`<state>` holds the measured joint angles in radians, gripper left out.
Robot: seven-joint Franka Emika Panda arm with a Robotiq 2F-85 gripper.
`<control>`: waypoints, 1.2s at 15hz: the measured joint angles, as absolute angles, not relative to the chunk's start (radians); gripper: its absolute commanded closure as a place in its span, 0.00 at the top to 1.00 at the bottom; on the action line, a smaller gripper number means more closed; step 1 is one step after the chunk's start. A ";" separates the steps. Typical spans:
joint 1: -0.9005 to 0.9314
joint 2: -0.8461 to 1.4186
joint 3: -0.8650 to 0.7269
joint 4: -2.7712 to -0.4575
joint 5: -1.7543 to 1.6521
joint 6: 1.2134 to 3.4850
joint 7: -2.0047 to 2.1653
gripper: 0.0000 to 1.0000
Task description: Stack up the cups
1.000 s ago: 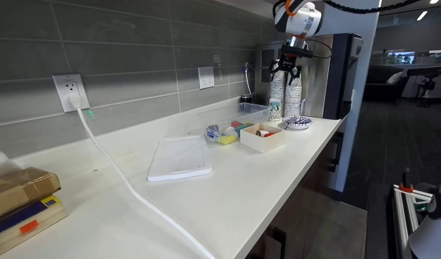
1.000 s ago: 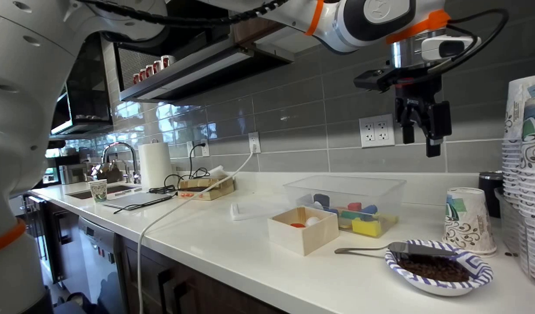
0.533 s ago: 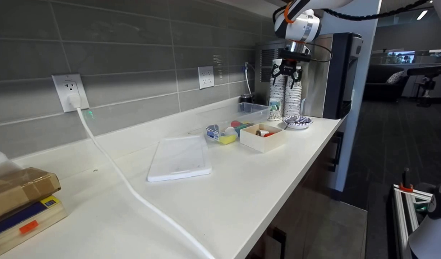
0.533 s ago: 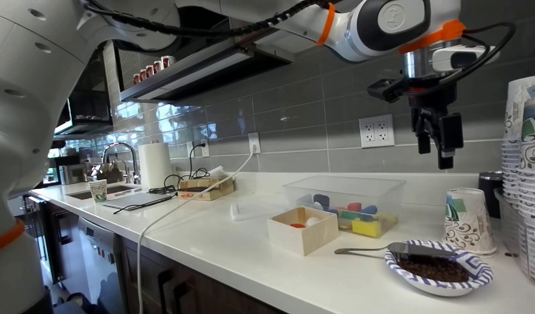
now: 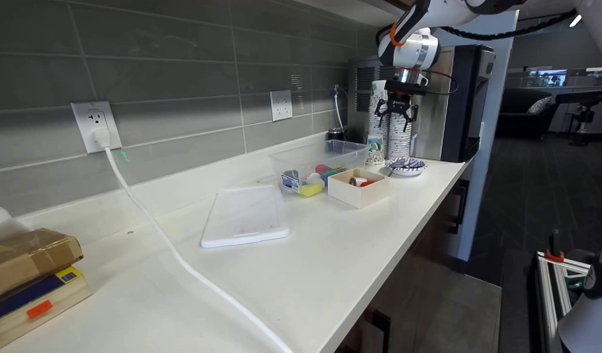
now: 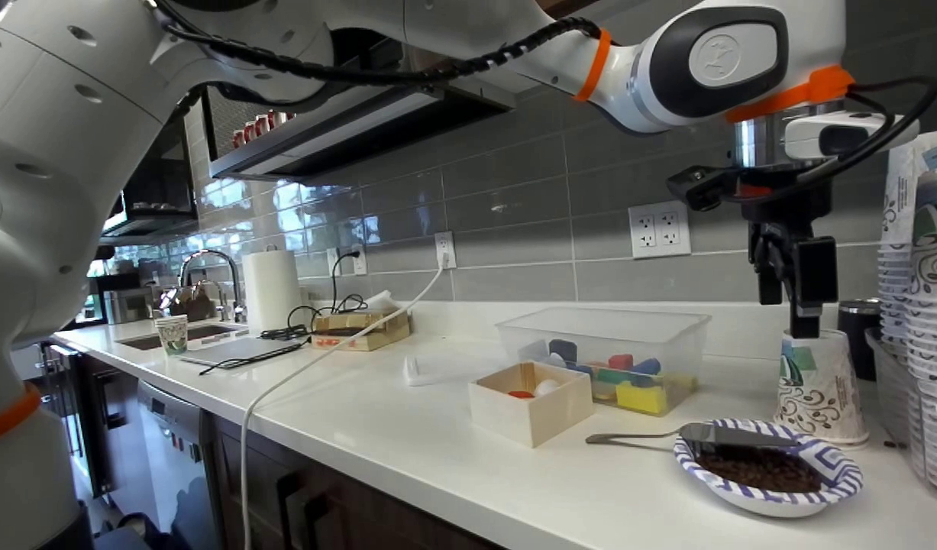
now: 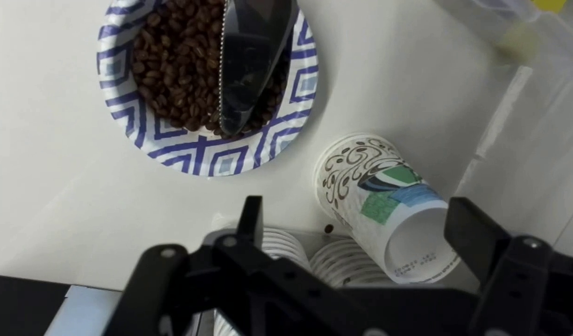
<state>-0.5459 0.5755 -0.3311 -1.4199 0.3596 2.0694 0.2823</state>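
Note:
A white printed cup (image 6: 819,393) stands upside down on the counter; it also shows in the wrist view (image 7: 370,186) and an exterior view (image 5: 375,149). Tall columns of nested cups (image 6: 930,336) stand beside it, also seen in an exterior view (image 5: 400,137). Their rims show partly in the wrist view (image 7: 347,263), mostly hidden behind the gripper. My gripper (image 6: 789,313) is open and empty, pointing down, above the single cup. In the wrist view the cup lies between the fingers (image 7: 358,215), nearer the right one. The gripper shows before the columns in an exterior view (image 5: 393,122).
A patterned bowl (image 6: 850,489) of coffee beans with a dark scoop (image 6: 735,436) sits in front of the cup. A clear bin (image 6: 590,325), a wooden box (image 6: 506,412) and a white lid (image 5: 247,215) lie along the counter. A dark canister (image 6: 857,321) stands behind the cup.
My gripper has come down toward the single cup, and in an exterior view it has also shifted to the right. The jaws stay open. The cups have not moved.

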 measured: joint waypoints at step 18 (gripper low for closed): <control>-0.533 0.753 -0.329 -1.233 0.324 2.125 0.549 1.00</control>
<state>-0.5328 0.7533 -0.3292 -1.2327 0.3240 2.1248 0.5491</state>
